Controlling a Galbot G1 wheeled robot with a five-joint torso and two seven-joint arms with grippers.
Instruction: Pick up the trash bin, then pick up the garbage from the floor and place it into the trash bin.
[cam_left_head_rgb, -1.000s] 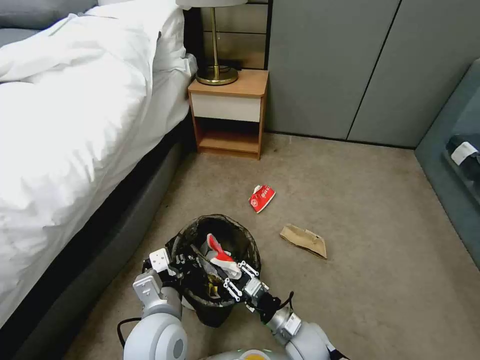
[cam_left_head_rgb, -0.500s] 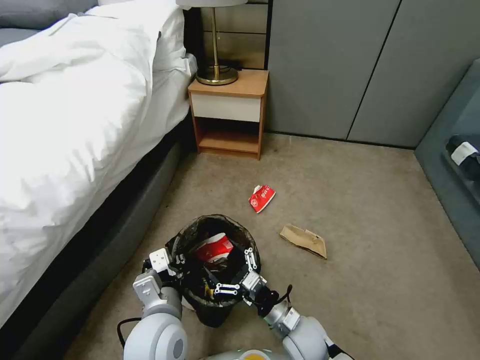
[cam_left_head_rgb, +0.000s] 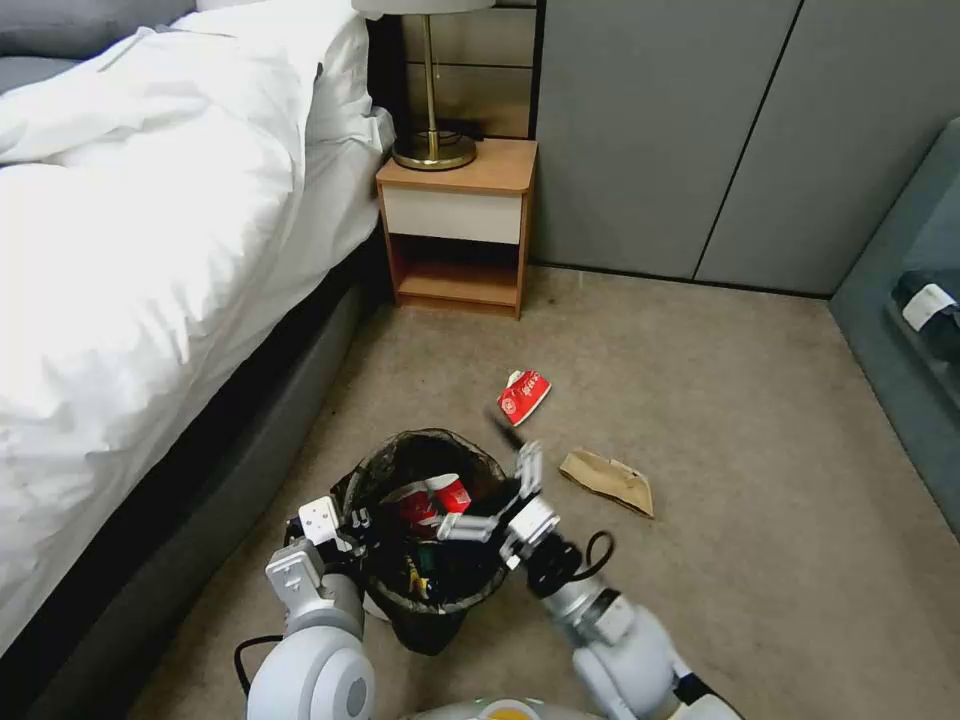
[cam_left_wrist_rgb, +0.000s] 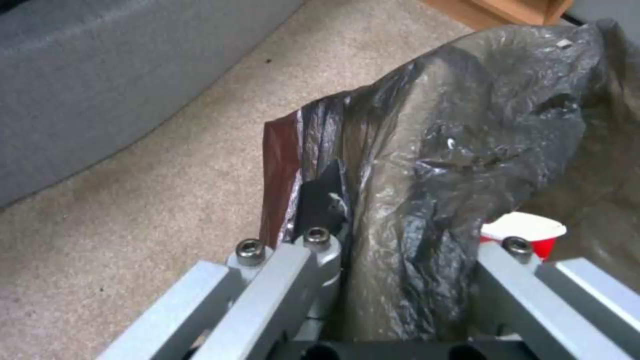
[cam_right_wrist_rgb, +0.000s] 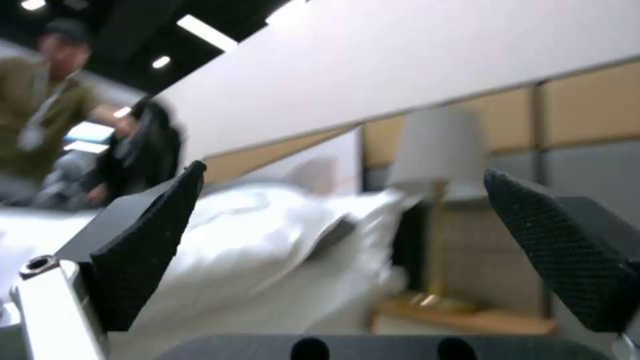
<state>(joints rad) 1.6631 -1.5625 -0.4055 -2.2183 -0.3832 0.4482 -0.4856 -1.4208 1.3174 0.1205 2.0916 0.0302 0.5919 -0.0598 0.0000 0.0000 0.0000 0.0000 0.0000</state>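
Bin (cam_left_head_rgb: 430, 540) stands on carpet (cam_left_head_rgb: 720, 420) just in front of robot, close beside bed (cam_left_head_rgb: 130, 250). Dark liner folded over rim; red-and-white packets (cam_left_head_rgb: 432, 498) lie inside, plus other litter too dark to ID. L gripper (cam_left_head_rgb: 345, 530) at bin's near-left rim; in L wrist view its fingers (cam_left_wrist_rgb: 287, 270) sit either side of rim wall w/ bag (cam_left_wrist_rgb: 433, 165) between, not clamped on it, red-white item visible inside just past the far finger. R gripper (cam_left_head_rgb: 500, 495) is over bin's right rim, tilted up, fingers spread wide, nothing held; R wrist view confirms pads (cam_right_wrist_rgb: 143, 250) well apart, camera aimed at bed and lamp (cam_right_wrist_rgb: 437, 150). Floor litter outside bin: red packet (cam_left_head_rgb: 523, 395) beyond bin, towards nightstand (cam_left_head_rgb: 458, 225); brown paper bag (cam_left_head_rgb: 608, 480) to bin's right, near R gripper, not touching it. Both lie on open carpet, well apart from each other, nothing on top. Obstructions: bed frame hems in bin's left side; grey wall panels (cam_left_head_rgb: 680, 130) behind; grey furniture edge (cam_left_head_rgb: 900, 320) at far right. Lamp (cam_left_head_rgb: 432, 90) stands on nightstand.
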